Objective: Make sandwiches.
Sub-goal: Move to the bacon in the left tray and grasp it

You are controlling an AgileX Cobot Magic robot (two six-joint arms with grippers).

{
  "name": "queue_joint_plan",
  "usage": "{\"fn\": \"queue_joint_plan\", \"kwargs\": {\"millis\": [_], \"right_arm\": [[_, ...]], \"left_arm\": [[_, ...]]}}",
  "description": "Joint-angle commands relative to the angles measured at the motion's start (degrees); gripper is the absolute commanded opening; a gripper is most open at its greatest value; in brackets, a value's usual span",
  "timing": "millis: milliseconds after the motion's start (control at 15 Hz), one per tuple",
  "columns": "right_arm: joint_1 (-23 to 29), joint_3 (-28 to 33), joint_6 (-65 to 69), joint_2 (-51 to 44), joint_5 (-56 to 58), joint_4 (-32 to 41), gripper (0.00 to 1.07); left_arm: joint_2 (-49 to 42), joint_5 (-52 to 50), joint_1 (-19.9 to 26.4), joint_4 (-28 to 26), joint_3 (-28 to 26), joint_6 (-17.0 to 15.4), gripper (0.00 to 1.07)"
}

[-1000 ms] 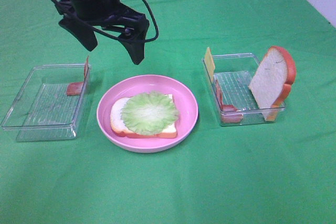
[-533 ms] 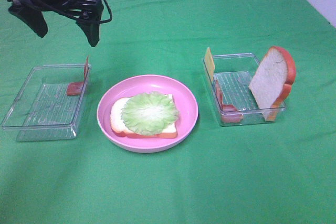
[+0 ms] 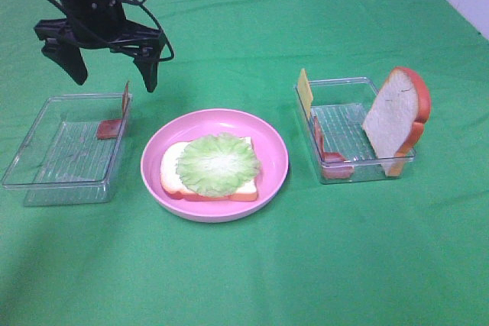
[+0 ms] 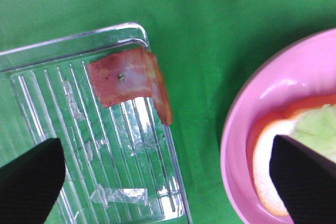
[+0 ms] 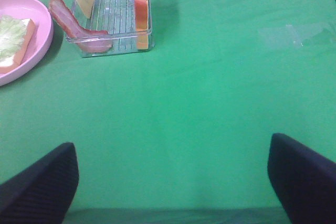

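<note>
Left tool (image 3: 114, 80) hangs wide and empty over the left tray (image 3: 46, 185). Right beneath it, in the corner nearest the plate (image 3: 271, 139), a bacon strip (image 4: 128, 80) lies bent, one end running up the wall. The left arm is nearest. On the plate: bread (image 3: 172, 177) topped with lettuce (image 3: 218, 162). Right tray (image 3: 359, 169) holds cheese (image 3: 305, 91), more bacon (image 3: 330, 159) and the second slice (image 3: 393, 120). Right tool (image 5: 170, 182) is wide and empty too.

Bright, even, diffuse light fills the green worktop (image 3: 344, 265), and colours look clean. The pink plate (image 3: 271, 150) throws only a thin, soft shadow just beside its near rim. In the left wrist view its rim carries a pale sheen, the clear tray (image 4: 105, 145) beside it glints white, and the black jaws at the frame edges are blurred.
</note>
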Motion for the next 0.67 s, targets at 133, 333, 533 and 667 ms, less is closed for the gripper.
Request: {"fn": "queue_joint_plan", "kwargs": {"millis": [133, 333, 533, 667], "right_arm": [[0.0, 0.1, -0.9, -1.4, -0.7, 0.1, 0.93], [0.0, 0.1, -0.9, -1.4, -0.7, 0.1, 0.93], [0.0, 0.1, -0.9, -1.4, -0.7, 0.1, 0.93], [0.0, 0.1, -0.9, -1.4, -0.7, 0.1, 0.93]], "left_arm": [[3.0, 5.3, -0.1, -0.3, -1.2, -2.3, 1.01], [6.2, 4.3, -0.1, -0.3, -5.2, -3.4, 1.01], [6.9, 3.7, -0.1, 1.5, -5.4, -3.8, 1.01], [7.4, 3.0, 0.6, 1.9, -5.4, -5.4, 1.01]]}}
